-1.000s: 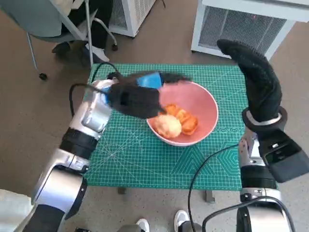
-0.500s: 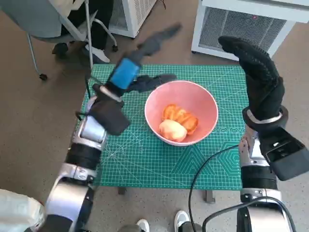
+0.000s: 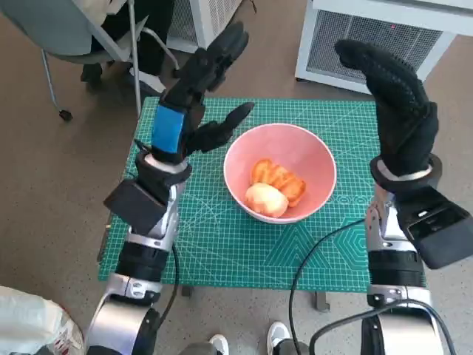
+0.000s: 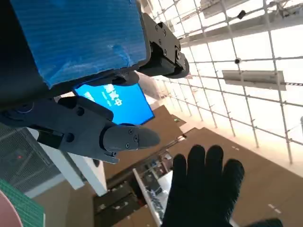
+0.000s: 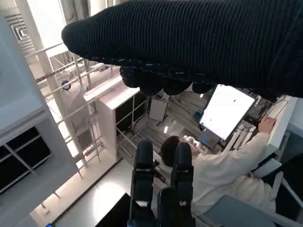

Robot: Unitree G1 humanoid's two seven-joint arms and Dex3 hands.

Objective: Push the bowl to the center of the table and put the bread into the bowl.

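A pink bowl (image 3: 310,151) stands near the middle of the green cutting mat (image 3: 214,237). Inside it lie a round pale bun (image 3: 266,200) and an orange-glazed bread piece (image 3: 279,179). My left hand (image 3: 194,100), black with blue tape, is raised upright to the left of the bowl, fingers spread, holding nothing. My right hand (image 3: 395,103), in the black glove, is raised upright to the right of the bowl, fingers extended and empty. The left wrist view shows my left hand (image 4: 90,85) from behind and the gloved right hand (image 4: 206,189) beyond it. The right wrist view shows the glove (image 5: 189,42) and my left hand's fingers (image 5: 163,184).
A chair (image 3: 74,37) with a person's legs stands past the mat's far left corner. White grilled units (image 3: 369,37) stand behind the table. A black cable (image 3: 310,259) crosses the mat's near right. A person in white (image 5: 222,175) sits at a desk in the right wrist view.
My left hand has let the bun go into the bowl and lifted up and back to an upright pose left of the bowl. The right hand has stayed raised.
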